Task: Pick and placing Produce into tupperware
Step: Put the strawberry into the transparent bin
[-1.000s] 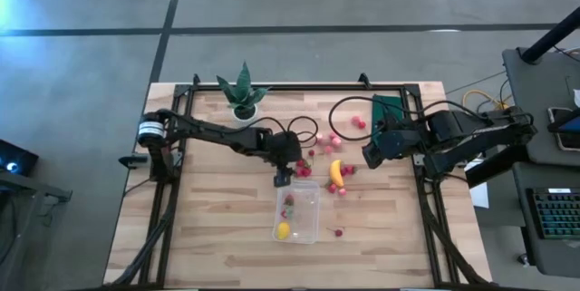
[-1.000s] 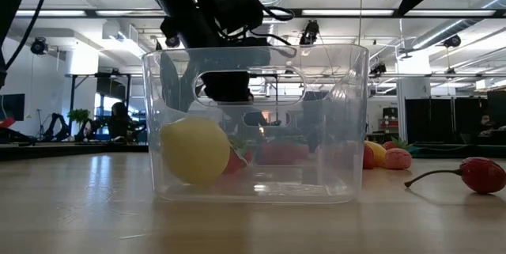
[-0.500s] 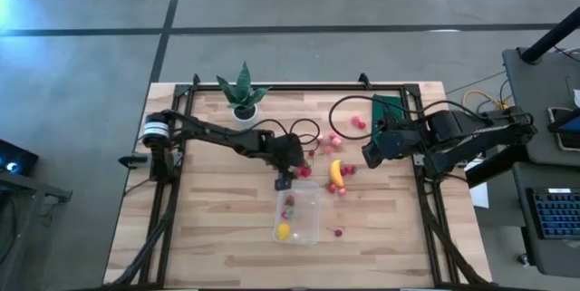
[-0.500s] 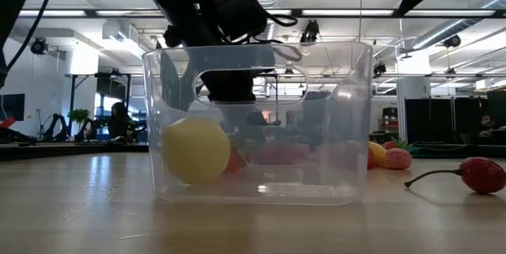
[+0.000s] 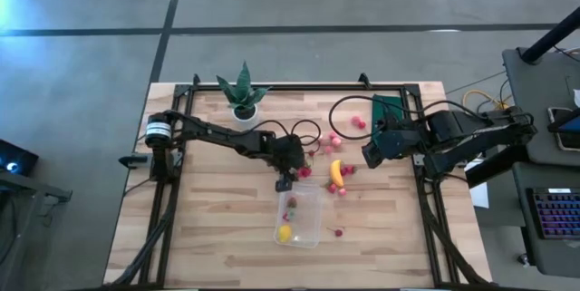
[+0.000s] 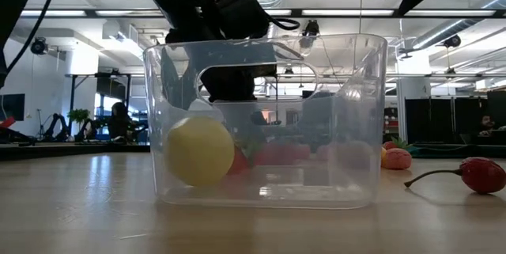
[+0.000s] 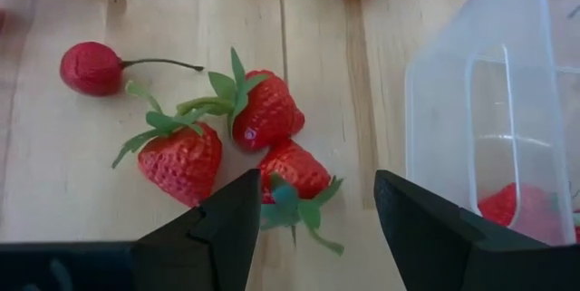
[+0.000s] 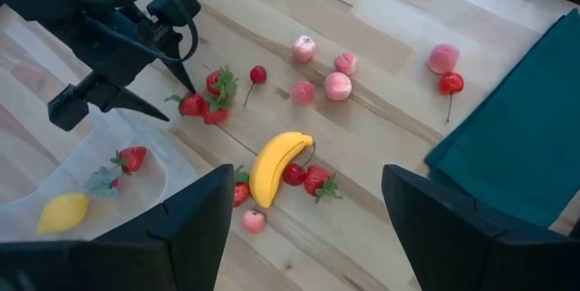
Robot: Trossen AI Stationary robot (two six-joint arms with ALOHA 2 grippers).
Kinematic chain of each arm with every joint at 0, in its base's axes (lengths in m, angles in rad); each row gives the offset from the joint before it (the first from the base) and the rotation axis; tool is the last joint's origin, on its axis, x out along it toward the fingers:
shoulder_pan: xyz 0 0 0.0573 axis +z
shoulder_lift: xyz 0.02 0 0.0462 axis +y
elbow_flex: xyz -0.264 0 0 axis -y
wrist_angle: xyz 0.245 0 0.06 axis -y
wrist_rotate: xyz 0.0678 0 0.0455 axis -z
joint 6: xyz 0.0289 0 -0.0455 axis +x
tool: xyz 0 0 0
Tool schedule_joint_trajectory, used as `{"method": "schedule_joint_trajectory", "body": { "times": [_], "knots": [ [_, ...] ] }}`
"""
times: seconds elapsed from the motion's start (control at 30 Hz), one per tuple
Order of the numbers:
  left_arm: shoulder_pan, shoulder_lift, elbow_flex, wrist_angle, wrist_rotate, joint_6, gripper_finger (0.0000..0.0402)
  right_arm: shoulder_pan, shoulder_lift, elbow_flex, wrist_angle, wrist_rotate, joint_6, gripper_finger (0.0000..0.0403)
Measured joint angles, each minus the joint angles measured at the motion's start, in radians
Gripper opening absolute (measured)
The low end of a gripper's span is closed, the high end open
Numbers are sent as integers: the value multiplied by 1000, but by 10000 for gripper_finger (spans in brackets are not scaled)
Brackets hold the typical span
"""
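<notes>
1. Tupperware (image 5: 300, 214) is sitting at six o'clock from our left gripper (image 7: 311, 209), holding a lemon (image 5: 285, 232).
2. We are hovering that gripper, fingers spread, over three strawberries (image 7: 263, 137).
3. Our right gripper (image 5: 370, 155) is waiting unclenched at three o'clock, past the banana (image 5: 336, 172).

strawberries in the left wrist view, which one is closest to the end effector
The lowest strawberry of the three clustered, right between the open left end effector; the other two sit farther out.

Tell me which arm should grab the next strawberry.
Left. Its open tool hangs right over the strawberry cluster beside the tub. The right tool waits off by the green mat.
</notes>
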Motion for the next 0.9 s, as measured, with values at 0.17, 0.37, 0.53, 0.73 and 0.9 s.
{"method": "schedule_joint_trajectory", "body": {
  "times": [0.17, 0.37, 0.53, 0.73, 0.9],
  "knots": [
    [7, -3, 0, -52, 36, 21, 200, 0, 0, 0, 0, 0, -1, 272],
    [30, -8, 4, -137, -26, 124, 200, 0, 0, 0, 0, 0, -3, 272],
    [31, -10, 22, -131, -33, 165, 200, 0, 0, 0, 0, 0, -9, 272],
    [13, -12, 25, -130, 17, 300, 200, 0, 0, 0, -4, 0, -18, 272],
    [7, -12, 15, -97, 22, 323, 200, 0, 0, 0, -4, 0, -29, 272]
  ]
}}
